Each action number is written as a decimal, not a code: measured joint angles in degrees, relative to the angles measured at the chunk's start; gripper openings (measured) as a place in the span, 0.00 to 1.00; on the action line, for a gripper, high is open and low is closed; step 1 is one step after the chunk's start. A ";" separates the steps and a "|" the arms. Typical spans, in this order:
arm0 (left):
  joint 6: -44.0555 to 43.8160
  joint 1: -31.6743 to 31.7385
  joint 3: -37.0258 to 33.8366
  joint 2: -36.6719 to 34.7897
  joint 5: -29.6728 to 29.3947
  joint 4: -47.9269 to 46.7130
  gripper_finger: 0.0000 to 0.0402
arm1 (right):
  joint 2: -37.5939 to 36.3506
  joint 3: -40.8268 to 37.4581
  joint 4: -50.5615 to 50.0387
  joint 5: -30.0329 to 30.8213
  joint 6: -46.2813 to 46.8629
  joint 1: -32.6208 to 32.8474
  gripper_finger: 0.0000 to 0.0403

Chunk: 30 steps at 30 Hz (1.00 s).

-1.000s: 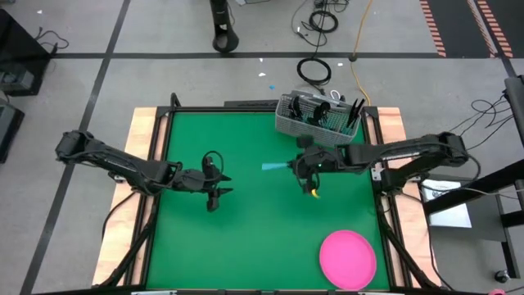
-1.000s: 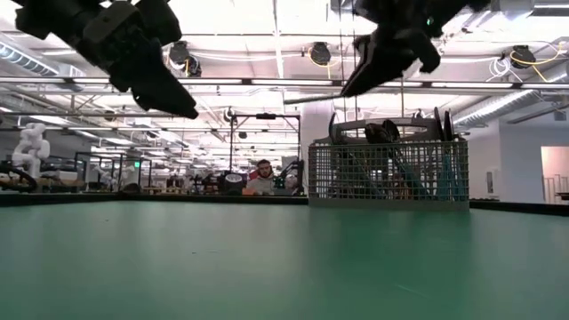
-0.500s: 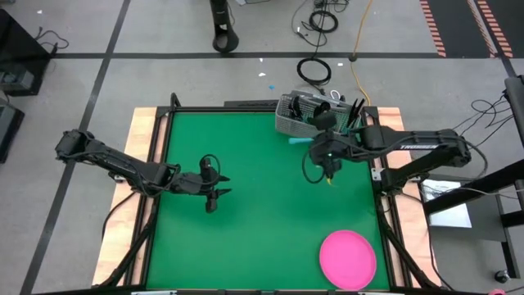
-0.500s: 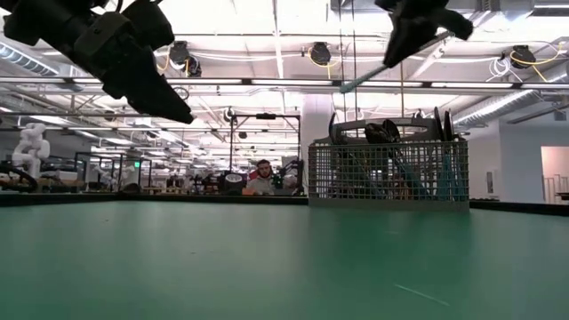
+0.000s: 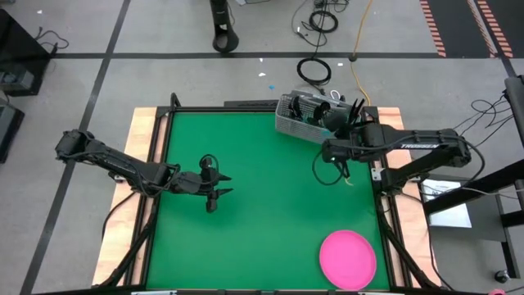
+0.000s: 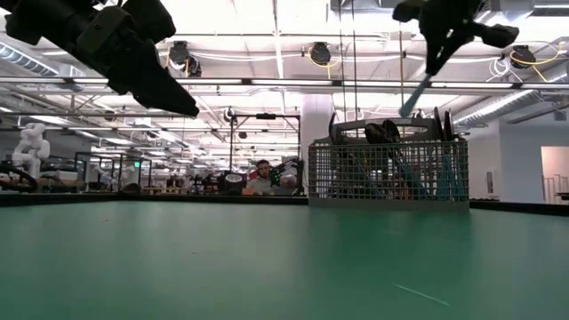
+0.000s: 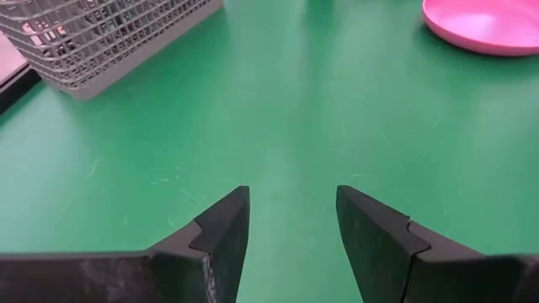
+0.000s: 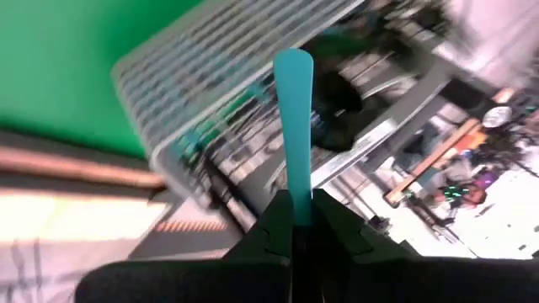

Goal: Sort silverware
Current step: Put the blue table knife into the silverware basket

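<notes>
My right gripper (image 5: 332, 124) hovers over the grey wire-mesh caddy (image 5: 315, 117) at the table's far edge and is shut on one piece of silverware (image 6: 413, 93) with a light blue handle. In the low view that gripper (image 6: 440, 55) stands above the caddy (image 6: 388, 173), where other silverware (image 6: 382, 133) sticks up past the rim. The left gripper (image 5: 214, 194) hangs open above the mat, left of centre, touching nothing. Its own wrist view shows its fingers (image 7: 290, 223) apart over bare mat. My right gripper pinches the piece of silverware between its two fingers (image 8: 328, 227), at the end away from the handle's rounded tip. The light blue handle (image 8: 294, 126) sticks out straight ahead of the fingers. The piece is lifted clear and slants down toward the caddy's open top. The fingers hide its head.
A pink round plate (image 5: 348, 258) lies near the table's near right corner and also shows far off in the left wrist view (image 7: 488, 25). The green mat (image 5: 262, 229) between both arms is bare. A person (image 6: 263, 176) sits in the room behind the table.
The right gripper has carried the silverware piece from above the table's middle toward the far right, up over the caddy. It has tipped, so the handle that lay level pointing left now slants down at the caddy. The left gripper has stayed put.
</notes>
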 joint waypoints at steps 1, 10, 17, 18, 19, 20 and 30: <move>0.00 0.00 0.00 0.00 0.02 0.00 0.45 | -0.01 0.00 -1.52 0.15 -0.21 -0.41 0.02; -0.02 0.02 0.00 0.02 0.02 -0.02 0.45 | -0.40 0.00 -5.90 0.10 -4.02 -5.38 0.02; -0.07 0.02 0.00 0.02 -0.68 -0.02 0.45 | -0.38 0.00 -5.90 0.03 -13.32 -11.61 0.02; -0.08 0.02 0.00 0.02 -0.75 -0.03 0.45 | -0.38 0.00 -5.88 0.01 -14.96 -12.47 0.02; -0.07 0.02 0.00 0.02 -0.86 -0.02 0.45 | -0.35 0.00 -5.88 0.01 -16.55 -13.30 0.02; -0.09 0.02 0.00 0.02 -0.98 -0.02 0.45 | -0.35 0.00 -5.89 0.01 -17.82 -14.08 0.02; -0.11 0.57 0.00 0.02 -3.36 0.02 0.45 | 3.69 -0.02 -5.87 -3.76 -25.37 -19.88 0.02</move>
